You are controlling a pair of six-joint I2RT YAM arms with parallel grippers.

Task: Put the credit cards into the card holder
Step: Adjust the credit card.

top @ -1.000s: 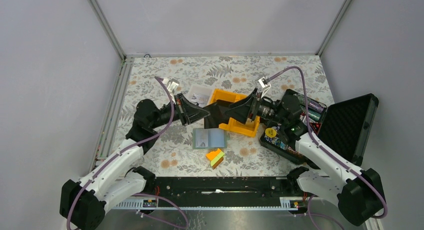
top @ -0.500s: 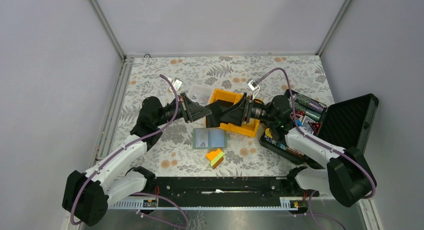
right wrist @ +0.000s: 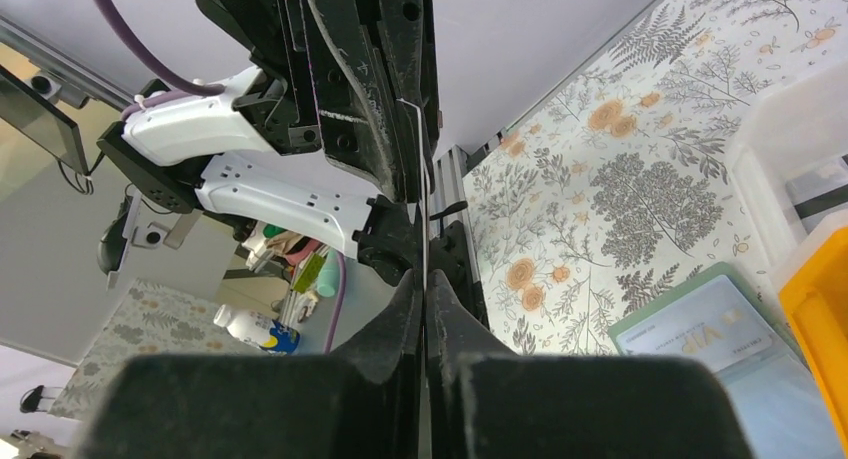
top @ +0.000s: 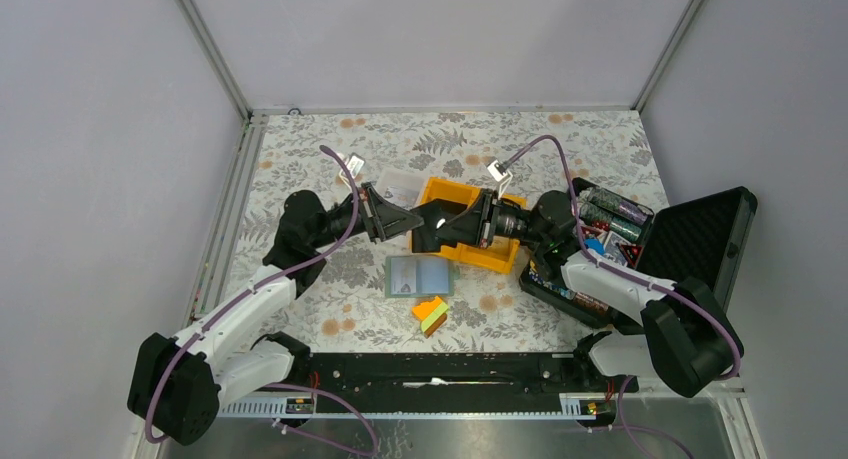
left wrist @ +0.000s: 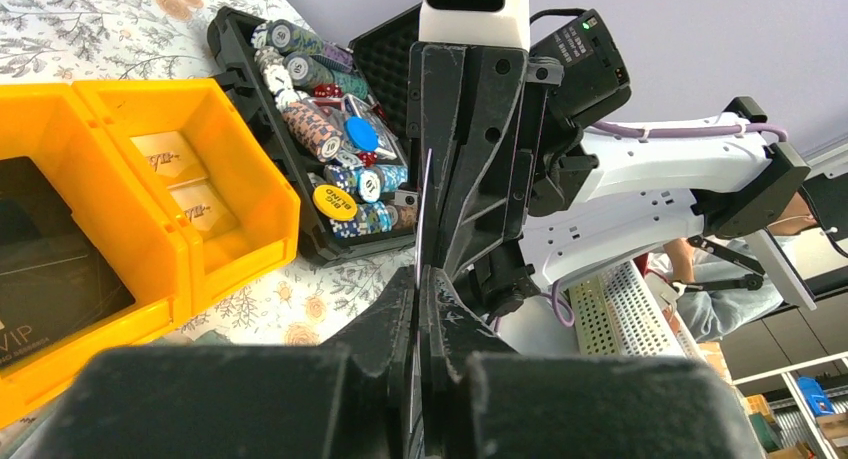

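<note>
A black credit card hangs on edge above the orange bin, pinched from both ends. My left gripper is shut on its left end and my right gripper is shut on its right end. In the left wrist view the card shows as a thin line running from my gripper into the right arm's fingers. In the right wrist view its edge rises from my gripper. The card holder lies open on the cloth, a card in its pocket. More cards, tan and black, lie in the bin.
An orange-yellow-green wedge block sits in front of the card holder. A black foam-lined case with poker chips stands open at the right. A clear tray sits at the left of the bin. The black rail runs along the near edge.
The right arm has reached left to the card that my left gripper holds, and its jaws have gone from wide open to shut on the card's free end.
</note>
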